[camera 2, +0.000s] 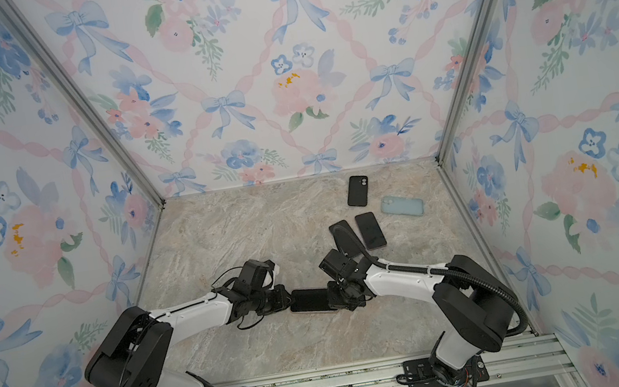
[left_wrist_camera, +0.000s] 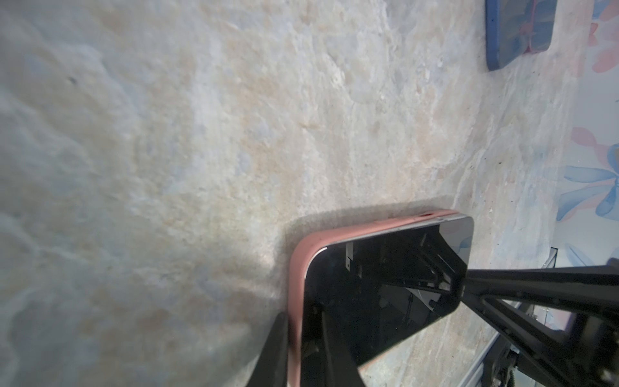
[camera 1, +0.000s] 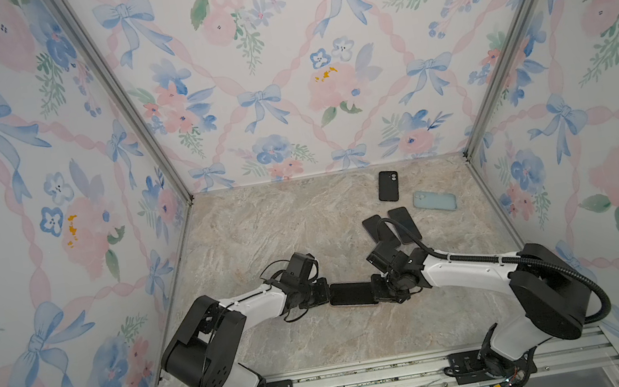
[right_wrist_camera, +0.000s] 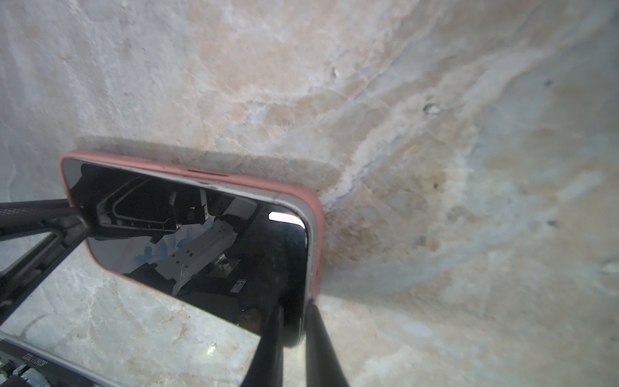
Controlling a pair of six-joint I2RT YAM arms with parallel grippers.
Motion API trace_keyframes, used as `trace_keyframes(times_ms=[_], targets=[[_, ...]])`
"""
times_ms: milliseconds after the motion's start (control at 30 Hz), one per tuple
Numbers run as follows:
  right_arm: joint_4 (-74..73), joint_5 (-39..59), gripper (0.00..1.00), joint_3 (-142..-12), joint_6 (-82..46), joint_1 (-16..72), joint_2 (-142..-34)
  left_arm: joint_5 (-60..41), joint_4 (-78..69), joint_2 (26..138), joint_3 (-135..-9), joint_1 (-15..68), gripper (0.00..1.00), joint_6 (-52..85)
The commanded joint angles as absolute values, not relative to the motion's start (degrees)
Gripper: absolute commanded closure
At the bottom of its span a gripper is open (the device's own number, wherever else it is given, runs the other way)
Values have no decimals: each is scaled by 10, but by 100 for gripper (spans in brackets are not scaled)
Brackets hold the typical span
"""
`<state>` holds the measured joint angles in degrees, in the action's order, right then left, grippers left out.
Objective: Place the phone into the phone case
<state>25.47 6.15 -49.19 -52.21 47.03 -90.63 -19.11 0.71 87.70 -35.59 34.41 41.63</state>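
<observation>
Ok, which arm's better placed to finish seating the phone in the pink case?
Right, probably: beside the right end effector the phone shows a grey rim proud of the pink case.

Left fingers (left_wrist_camera: 274, 350), right fingers (right_wrist_camera: 321, 348), apparently pinched.

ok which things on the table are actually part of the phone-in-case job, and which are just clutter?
In the job: phone, sitting in the pink case; left gripper and right gripper, each clamped on one end.
Lying about: black case, light blue case, dark phone, second dark phone; none gripped.
</observation>
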Motion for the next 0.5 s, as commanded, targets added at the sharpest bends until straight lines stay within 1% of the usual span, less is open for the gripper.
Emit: trace_keyframes(times_ms=[0, 300, 400, 467], targets=[[139, 134, 87, -486, -528, 514, -968, -253, -26, 909, -337, 368, 82, 423], [135, 133, 87, -489, -535, 523, -973, -251, -29, 911, -333, 367, 82, 422], [161, 118, 87, -489, -526, 517, -952, -248, -20, 900, -332, 361, 81, 417], [197, 94, 84, -494, -507, 511, -924, -241, -4, 890, -333, 353, 79, 408]])
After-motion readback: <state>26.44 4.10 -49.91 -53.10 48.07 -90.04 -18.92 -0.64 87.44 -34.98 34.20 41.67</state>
